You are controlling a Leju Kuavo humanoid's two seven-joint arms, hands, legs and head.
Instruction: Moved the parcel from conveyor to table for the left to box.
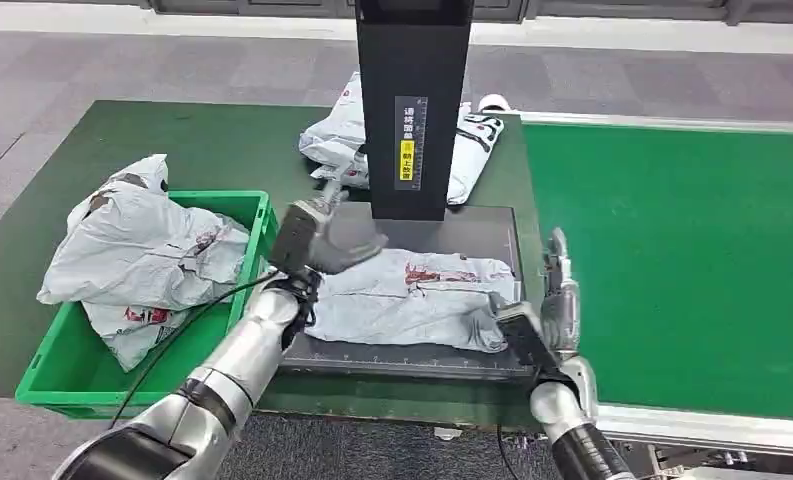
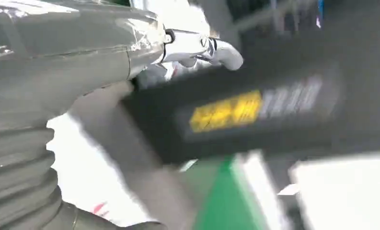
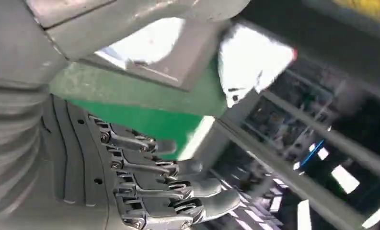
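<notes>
The right hand (image 1: pixel 560 290) stands at the right edge of the dark platform (image 1: pixel 492 225), just inside the conveyor's green belt (image 1: pixel 672 260). Its fingers (image 3: pixel 188 184) are extended and spread side by side, with nothing between them; the hand holds nothing. Its wrist sits just beside the near right corner of the parcel (image 1: pixel 412 300).

The left hand (image 1: pixel 322 225) is raised above the left part of the platform, close in front of the black column (image 1: pixel 412 100). The head view shows mainly the back of the hand and one finger pointing up and away. The left wrist view is blurred, showing a light finger (image 2: pixel 202 48) extended next to the column's yellow label (image 2: pixel 226 112). No object is visible in this hand, but whether its fingers are spread or curled cannot be told.

The parcel, a grey-white poly mailer with red print, lies flat on the platform, between the two hands and in front of the column's base. It is not on the belt and not in the box.

A green crate (image 1: pixel 247 205) sits to the left of the platform on the dark green table (image 1: pixel 172 130). It contains a heap of crumpled grey-white mailers (image 1: pixel 142 255) that rises above its rim. A further bagged parcel (image 1: pixel 472 150) lies behind the column, near the far end of the belt.
</notes>
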